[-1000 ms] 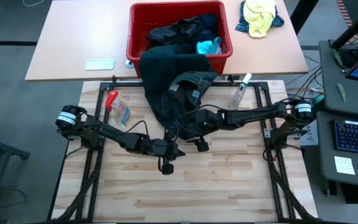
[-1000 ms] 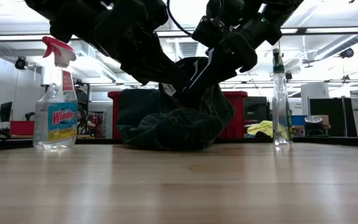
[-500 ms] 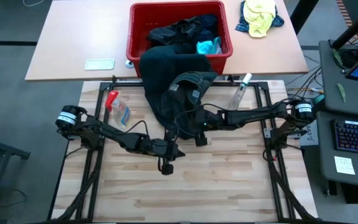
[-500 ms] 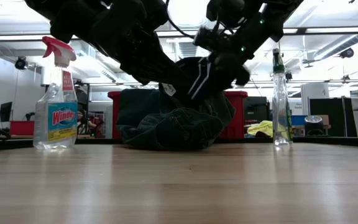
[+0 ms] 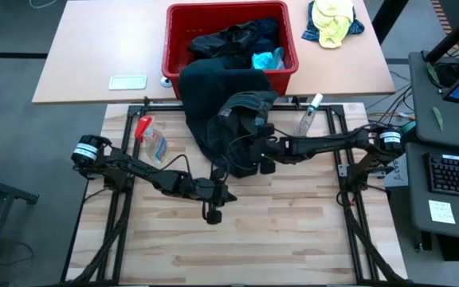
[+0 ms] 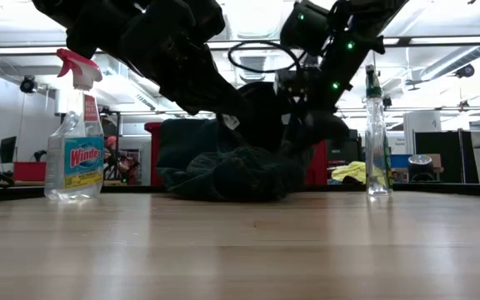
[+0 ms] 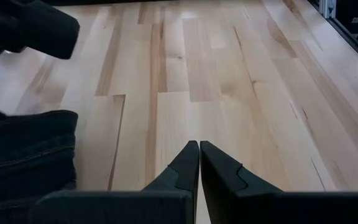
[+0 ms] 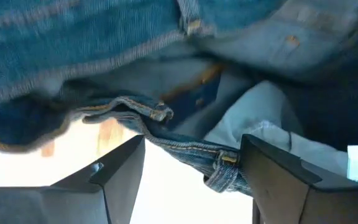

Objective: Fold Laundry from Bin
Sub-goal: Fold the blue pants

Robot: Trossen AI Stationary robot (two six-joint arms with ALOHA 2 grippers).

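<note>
The red bin (image 5: 174,60) stands on the far table and holds dark laundry (image 5: 233,38) and a turquoise piece (image 5: 266,59). One dark denim garment (image 5: 213,104) hangs over the bin's front rim, and its lower part lies heaped on the wooden table (image 6: 223,171). My right gripper (image 5: 247,165) is open at the heap's near side. In the right wrist view its fingers stand on either side of a seamed denim edge (image 8: 185,146). My left gripper (image 7: 199,149) is shut above bare wood, just near of the heap (image 5: 226,194). My right gripper has its open fingers (image 8: 120,168) around the denim garment's seamed edge (image 8: 219,163), slanting down from the table's right. I cannot tell whether a finger touches the cloth.
A Windex spray bottle (image 5: 151,142) stands at the far left of the wooden table and a clear spray bottle (image 5: 308,115) at the far right. A yellow-and-blue bundle (image 5: 332,21) and a flat pale object (image 5: 127,81) lie on the far table. The near half shows bare wood (image 5: 277,239).
My right gripper has gone toward the table's far side, into the denim heap. It has rolled and tipped its fingers further down, and its fingers stay apart.
</note>
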